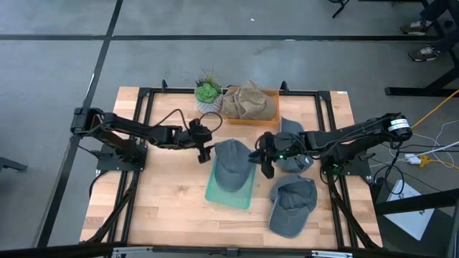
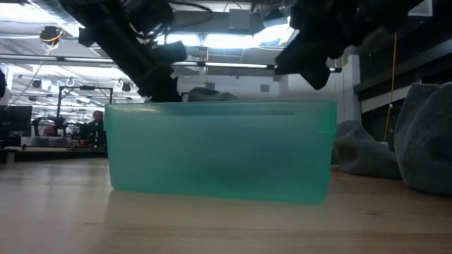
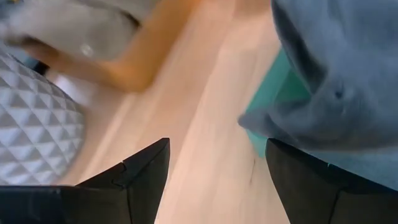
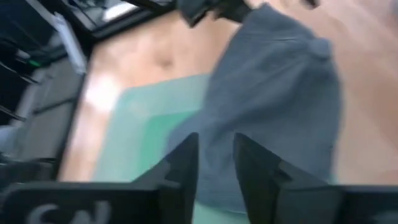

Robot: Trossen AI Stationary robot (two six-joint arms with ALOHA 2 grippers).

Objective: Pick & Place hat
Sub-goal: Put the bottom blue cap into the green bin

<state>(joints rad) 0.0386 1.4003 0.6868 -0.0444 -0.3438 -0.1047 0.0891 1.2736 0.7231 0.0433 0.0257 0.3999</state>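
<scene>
Grey hat sat in teal bin, between both claws; left gripper spread wide, right gripper slightly parted, nothing pinched.

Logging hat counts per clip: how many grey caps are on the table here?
3. One cap lies on the green bin, between the grippers; a second lies on the wood right of the bin; a third sits partly under the right arm. Others could be hidden.

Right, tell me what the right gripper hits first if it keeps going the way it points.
Most likely the grey cap lying over the teal bin: the right gripper points straight at its fabric. Depth is unclear.
</scene>
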